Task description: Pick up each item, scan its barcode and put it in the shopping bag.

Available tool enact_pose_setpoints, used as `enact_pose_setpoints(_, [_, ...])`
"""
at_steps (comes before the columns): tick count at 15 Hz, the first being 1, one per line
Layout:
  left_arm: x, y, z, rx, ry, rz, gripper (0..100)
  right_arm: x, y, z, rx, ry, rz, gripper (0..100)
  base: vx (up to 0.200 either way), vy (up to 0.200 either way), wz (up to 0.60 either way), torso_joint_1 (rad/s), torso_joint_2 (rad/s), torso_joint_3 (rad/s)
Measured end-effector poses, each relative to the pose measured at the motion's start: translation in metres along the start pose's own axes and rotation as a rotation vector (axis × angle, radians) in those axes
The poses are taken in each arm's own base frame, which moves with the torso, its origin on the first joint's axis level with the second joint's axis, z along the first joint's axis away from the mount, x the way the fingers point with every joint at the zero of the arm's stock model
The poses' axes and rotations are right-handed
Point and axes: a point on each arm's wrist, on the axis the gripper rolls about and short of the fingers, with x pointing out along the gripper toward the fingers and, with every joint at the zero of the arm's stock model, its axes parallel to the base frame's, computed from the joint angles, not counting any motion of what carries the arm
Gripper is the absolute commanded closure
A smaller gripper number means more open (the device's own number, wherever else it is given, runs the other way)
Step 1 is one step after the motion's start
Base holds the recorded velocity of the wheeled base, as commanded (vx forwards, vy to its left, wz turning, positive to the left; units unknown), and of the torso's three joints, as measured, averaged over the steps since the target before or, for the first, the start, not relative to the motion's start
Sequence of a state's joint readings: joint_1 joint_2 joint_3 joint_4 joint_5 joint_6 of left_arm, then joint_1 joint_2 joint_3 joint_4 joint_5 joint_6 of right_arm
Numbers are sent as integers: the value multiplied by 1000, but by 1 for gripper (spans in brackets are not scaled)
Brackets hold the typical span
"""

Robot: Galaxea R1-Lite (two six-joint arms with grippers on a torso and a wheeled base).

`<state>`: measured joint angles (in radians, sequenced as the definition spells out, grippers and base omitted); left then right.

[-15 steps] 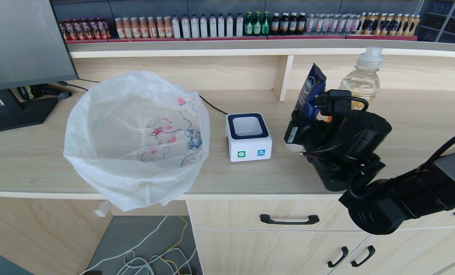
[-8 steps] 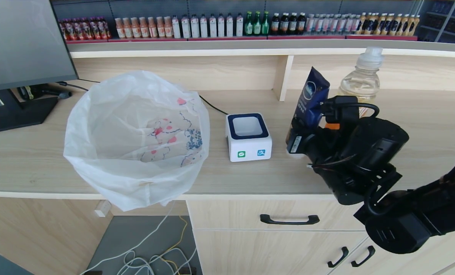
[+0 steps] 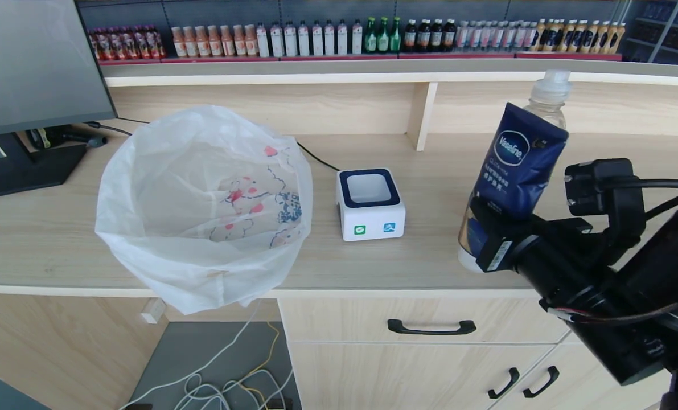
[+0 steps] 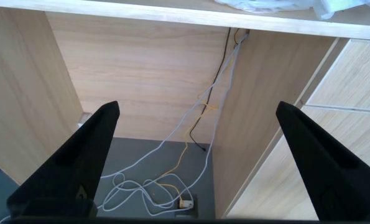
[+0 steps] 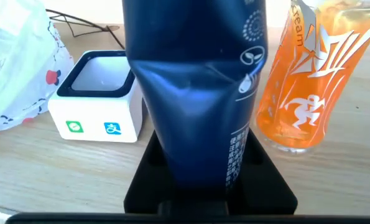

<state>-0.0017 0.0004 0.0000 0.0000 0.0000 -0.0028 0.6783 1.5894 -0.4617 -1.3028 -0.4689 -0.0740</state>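
My right hand (image 3: 485, 236) is clamped low on the soft blue tube (image 3: 518, 165), and swinging it toward the scanner (image 3: 370, 202) off to the hand's left could make it slip.

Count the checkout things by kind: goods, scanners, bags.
Goods: 2 (dark blue plastic squeeze tube held in the right tool; clear plastic bottle with white cap behind it)
Scanners: 1 (white square scanner box with blue rim)
Bags: 1 (white translucent plastic shopping bag)
Total: 4
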Motion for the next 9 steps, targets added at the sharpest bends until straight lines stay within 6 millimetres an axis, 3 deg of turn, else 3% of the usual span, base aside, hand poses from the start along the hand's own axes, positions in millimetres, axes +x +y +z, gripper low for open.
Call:
enact_pose_setpoints(4, [0,0,0,0,0,0,0,-46,-11,13,-71,-36,53,100,0,0,0,0,0,0])
enact_pose_setpoints(9, [0,0,0,0,0,0,0,-76,-24,26,-80,-99,74,100,0,0,0,0,0,0])
